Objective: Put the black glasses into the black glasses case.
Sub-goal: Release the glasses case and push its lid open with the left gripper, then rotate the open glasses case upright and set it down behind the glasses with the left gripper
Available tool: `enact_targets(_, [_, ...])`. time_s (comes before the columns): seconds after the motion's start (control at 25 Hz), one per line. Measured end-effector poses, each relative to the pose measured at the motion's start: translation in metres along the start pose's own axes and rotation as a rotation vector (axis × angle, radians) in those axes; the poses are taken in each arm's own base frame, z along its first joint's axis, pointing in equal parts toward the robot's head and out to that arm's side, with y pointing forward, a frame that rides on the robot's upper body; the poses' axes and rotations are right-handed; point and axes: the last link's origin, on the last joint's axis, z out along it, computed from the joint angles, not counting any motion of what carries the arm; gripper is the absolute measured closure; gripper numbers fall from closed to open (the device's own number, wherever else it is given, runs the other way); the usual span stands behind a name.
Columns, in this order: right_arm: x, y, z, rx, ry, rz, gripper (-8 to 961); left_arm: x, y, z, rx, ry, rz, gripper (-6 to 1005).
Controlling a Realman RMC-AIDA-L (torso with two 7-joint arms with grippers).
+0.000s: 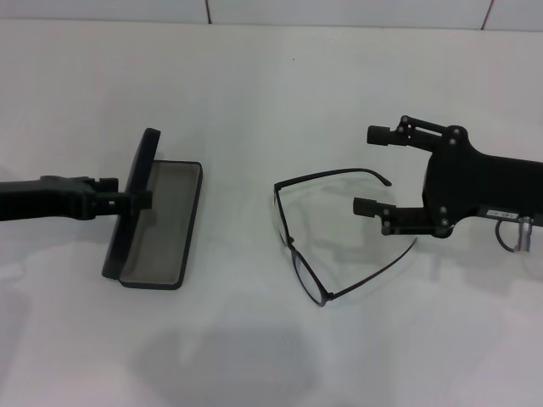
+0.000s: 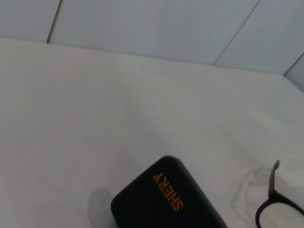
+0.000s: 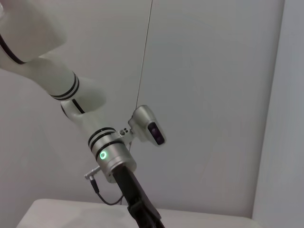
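Note:
The black glasses case (image 1: 161, 222) lies open on the white table at the left, grey lining up. Its lid (image 1: 136, 199) stands upright, and my left gripper (image 1: 129, 201) is shut on that lid from the left. In the left wrist view the lid (image 2: 166, 197) shows its orange "SHERY" lettering. The black glasses (image 1: 292, 244) lie unfolded in the middle of the table, temple arms pointing right; part of the glasses' frame (image 2: 273, 204) shows in the left wrist view. My right gripper (image 1: 376, 170) is open just right of the glasses, well above the table.
The white table (image 1: 254, 93) ends at a tiled wall at the back. The right wrist view looks across at the white left arm (image 3: 111, 159) with a green light, in front of a plain wall.

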Motion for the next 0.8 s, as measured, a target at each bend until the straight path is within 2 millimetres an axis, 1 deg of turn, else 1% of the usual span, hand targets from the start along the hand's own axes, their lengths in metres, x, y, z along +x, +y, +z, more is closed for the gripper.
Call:
enact_targets(0.28, [0.001,0.002,0.001,-0.001,-0.002,0.003,125,0.003,-0.007,0.011,0.050,-0.056,0.007,226])
enact_targets(0.52, [0.001,0.003,0.000,0.002,-0.002,0.006,125,0.006,-0.008,0.012,0.053,-0.060,0.001,237])
enact_targets(0.76, [0.001,0.004,0.000,-0.009,-0.006,0.005,126,0.010,-0.011,0.010,0.067,-0.049,0.036,347])
enact_targets(0.8, [0.001,0.005,0.000,-0.016,-0.007,0.003,126,0.011,-0.012,0.010,0.068,-0.048,0.044,386])
